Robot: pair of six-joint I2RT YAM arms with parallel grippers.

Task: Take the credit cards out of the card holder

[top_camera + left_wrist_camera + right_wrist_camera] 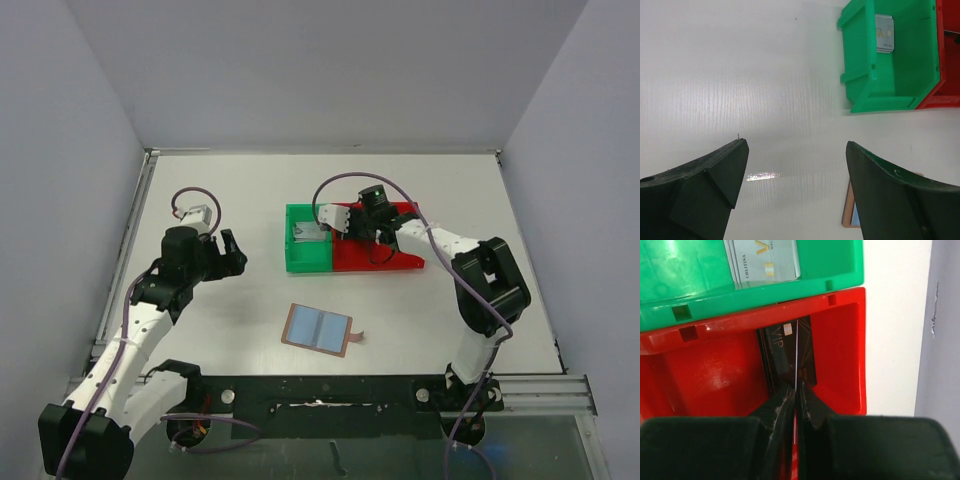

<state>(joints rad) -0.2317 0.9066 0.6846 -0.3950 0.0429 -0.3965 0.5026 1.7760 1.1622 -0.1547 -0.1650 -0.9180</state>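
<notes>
Right end effector (pixel 796 390) is down inside the red bin (pixel 840 340), fingers pressed together. A pale sliver running out from between the tips reads as a thin card (pixel 796 355) clamped edge-on; its colour can't be told. It hangs just above the black card (pixel 777 355) lying on the bin floor. So the step in hand looks like the drop. To do it well, keep the wrist centred between the bin walls and sink a touch lower so the card can't bounce. Then part the fingers cleanly and lift straight up without dragging the black card or nudging the bin. Next door, the silver card (pixel 765 260) sits in the green bin (pixel 308 262). The right arm reaches forward and inward from its base, elbow high, wrist tipped steeply down. The left end effector (pixel 233 252) hangs over the bare surface (pixel 220 180) left of the green bin, fingers wide apart and gripping nothing. The card holder (pixel 318 327) lies opened flat near the front, between the two arms and well apart from both.
</notes>
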